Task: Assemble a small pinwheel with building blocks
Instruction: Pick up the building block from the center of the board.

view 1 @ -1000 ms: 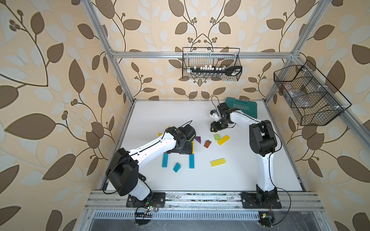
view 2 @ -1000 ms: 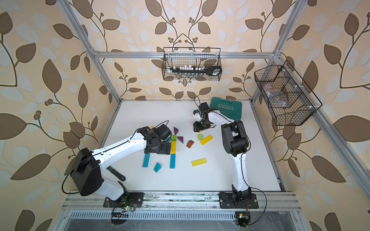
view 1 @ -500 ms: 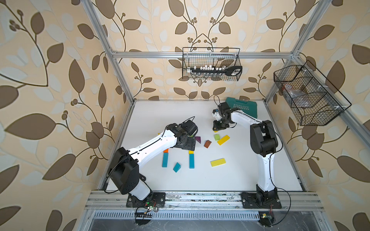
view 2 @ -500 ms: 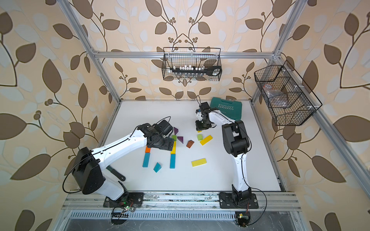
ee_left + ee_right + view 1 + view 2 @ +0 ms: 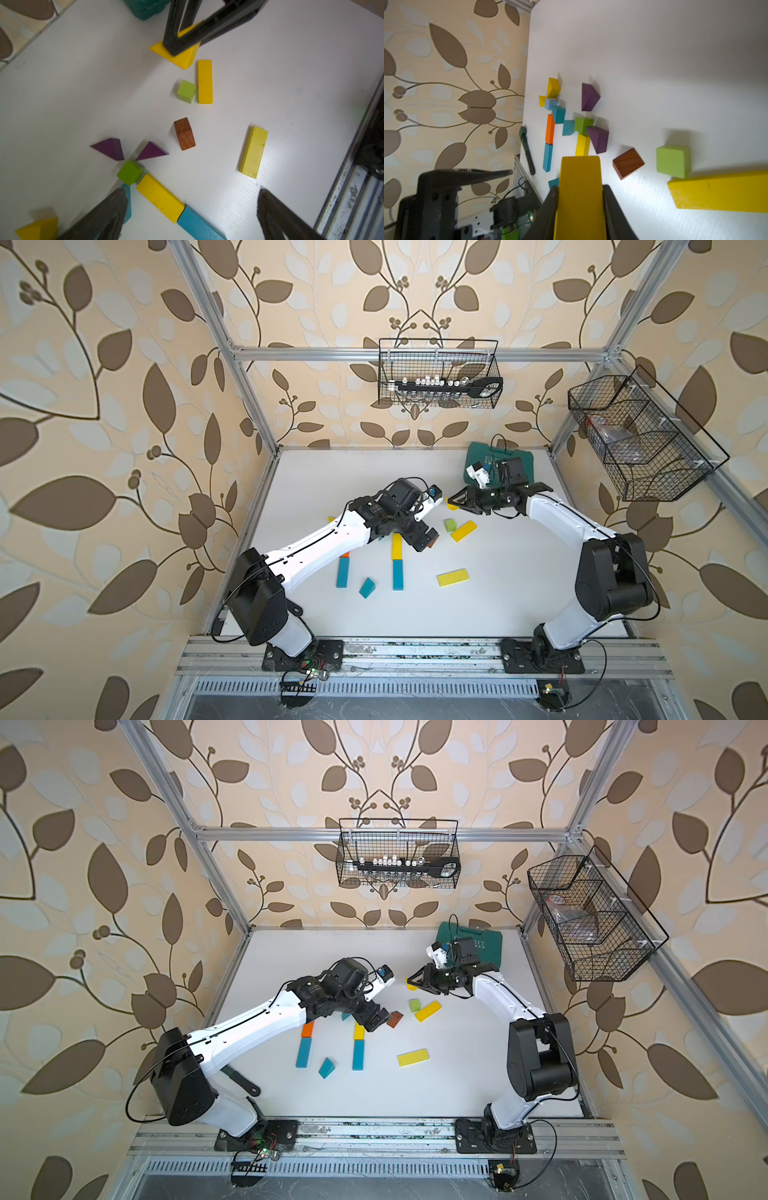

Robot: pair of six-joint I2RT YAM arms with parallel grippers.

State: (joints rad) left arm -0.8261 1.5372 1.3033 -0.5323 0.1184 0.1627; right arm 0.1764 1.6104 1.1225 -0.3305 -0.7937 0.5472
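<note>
Left arm [image 5: 316, 547]: elbow raised and sharply bent, forearm reaching forward, wrist short of yellow wedge [image 5: 182, 59]. Left gripper [image 5: 423, 540]: angled downward, jaws spread wide, holding nothing, well apart from yellow wedge. Right arm [image 5: 569, 522]: upper link upright, forearm reaching across toward yellow wedge. Right gripper [image 5: 580, 187]: closed on yellow wedge, fingers [image 5: 612, 203] pressed flat against its two opposite faces, tips pointing toward left gripper.

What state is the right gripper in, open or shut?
The right gripper is shut on the yellow wedge: in the right wrist view both fingers press against its sides.
</note>
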